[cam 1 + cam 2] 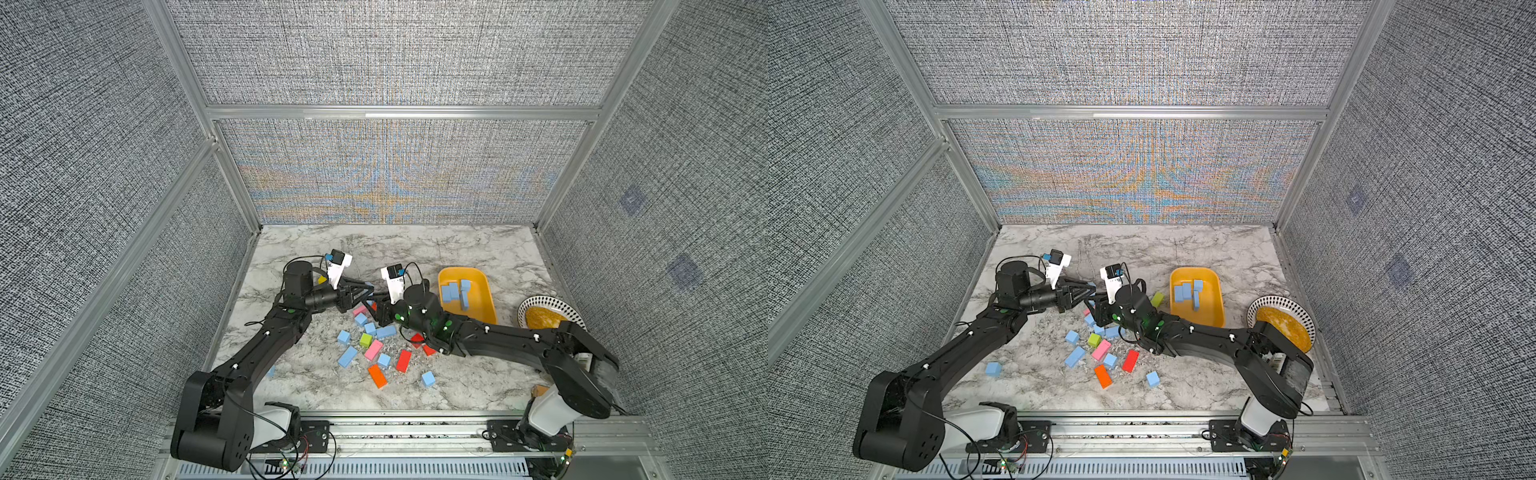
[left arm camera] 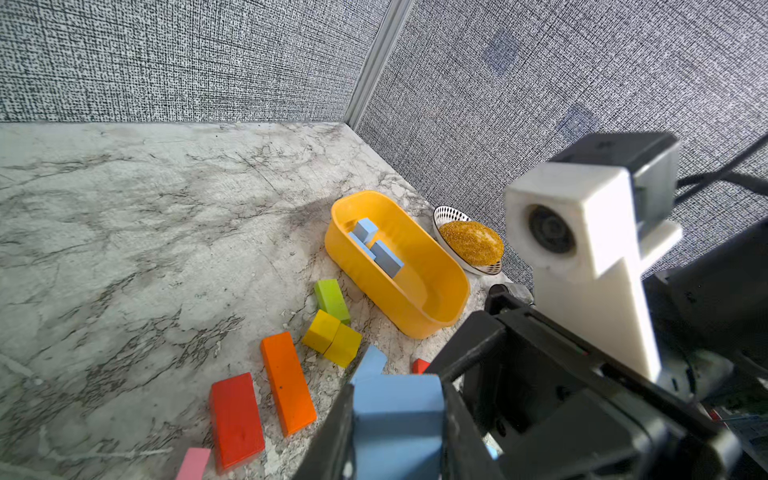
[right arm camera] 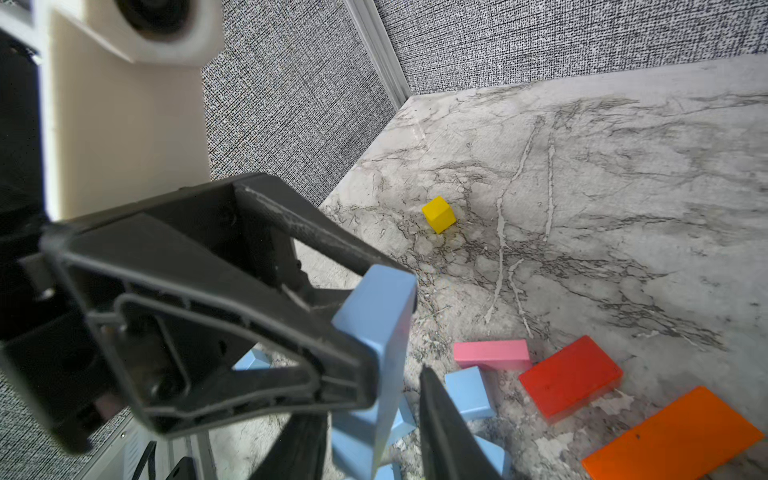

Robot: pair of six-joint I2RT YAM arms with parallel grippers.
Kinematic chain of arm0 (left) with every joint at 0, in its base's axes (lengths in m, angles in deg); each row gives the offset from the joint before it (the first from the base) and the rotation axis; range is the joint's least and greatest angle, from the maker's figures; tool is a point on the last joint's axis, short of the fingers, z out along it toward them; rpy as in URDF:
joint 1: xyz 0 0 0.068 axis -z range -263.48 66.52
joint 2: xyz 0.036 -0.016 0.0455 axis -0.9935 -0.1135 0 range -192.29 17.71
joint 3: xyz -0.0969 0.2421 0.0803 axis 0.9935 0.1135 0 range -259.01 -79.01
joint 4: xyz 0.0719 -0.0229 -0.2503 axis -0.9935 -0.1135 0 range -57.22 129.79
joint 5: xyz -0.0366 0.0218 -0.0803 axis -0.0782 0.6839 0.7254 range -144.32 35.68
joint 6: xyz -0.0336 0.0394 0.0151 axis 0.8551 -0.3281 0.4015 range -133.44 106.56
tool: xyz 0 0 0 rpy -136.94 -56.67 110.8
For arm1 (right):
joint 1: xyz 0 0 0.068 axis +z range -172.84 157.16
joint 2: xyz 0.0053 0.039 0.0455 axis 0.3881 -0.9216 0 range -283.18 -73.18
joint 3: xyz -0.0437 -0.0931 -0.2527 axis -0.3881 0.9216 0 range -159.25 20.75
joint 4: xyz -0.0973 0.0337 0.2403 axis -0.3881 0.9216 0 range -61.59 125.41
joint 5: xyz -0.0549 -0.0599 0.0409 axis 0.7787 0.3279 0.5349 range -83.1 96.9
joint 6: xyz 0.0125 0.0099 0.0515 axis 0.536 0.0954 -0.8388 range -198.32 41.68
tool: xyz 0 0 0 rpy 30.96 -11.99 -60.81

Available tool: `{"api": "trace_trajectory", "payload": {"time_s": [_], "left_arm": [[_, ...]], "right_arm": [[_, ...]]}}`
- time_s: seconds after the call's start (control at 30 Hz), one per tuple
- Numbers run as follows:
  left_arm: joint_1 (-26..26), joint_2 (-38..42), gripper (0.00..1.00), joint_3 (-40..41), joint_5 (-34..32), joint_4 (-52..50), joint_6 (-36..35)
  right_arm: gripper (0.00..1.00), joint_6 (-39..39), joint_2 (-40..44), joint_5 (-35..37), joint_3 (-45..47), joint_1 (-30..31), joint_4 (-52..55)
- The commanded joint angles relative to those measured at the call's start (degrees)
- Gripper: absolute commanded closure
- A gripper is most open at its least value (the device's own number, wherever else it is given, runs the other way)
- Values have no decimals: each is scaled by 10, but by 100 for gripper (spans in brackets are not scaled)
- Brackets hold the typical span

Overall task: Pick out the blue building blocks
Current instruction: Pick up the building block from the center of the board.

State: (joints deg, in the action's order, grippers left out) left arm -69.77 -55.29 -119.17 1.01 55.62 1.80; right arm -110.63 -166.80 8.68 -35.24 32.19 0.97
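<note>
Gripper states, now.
Left gripper: closed on a blue block.
Right gripper: jaws either side of the same block; whether it grips yet cannot be told.

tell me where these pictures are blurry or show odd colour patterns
In both top views the grey woven back wall shows rainbow moiré; in the left wrist view the light blue oblong block at the lens is soft while the yellow plastic tub is sharp; in the right wrist view the white camera housing is badly blurred, the small yellow cube crisp.
</note>
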Motion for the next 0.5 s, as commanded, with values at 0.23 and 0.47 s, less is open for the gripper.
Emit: {"api": "trace_trajectory", "payload": {"time_s": [0.23,0.47], "left_arm": [[2,0,67,-9,2,-16,-4],[2,-5,11,-24,-70,-97,-46]], "right_arm": [[95,25,10,48,-14,-10,34],[99,80,73,-27,1,-99,200]]}}
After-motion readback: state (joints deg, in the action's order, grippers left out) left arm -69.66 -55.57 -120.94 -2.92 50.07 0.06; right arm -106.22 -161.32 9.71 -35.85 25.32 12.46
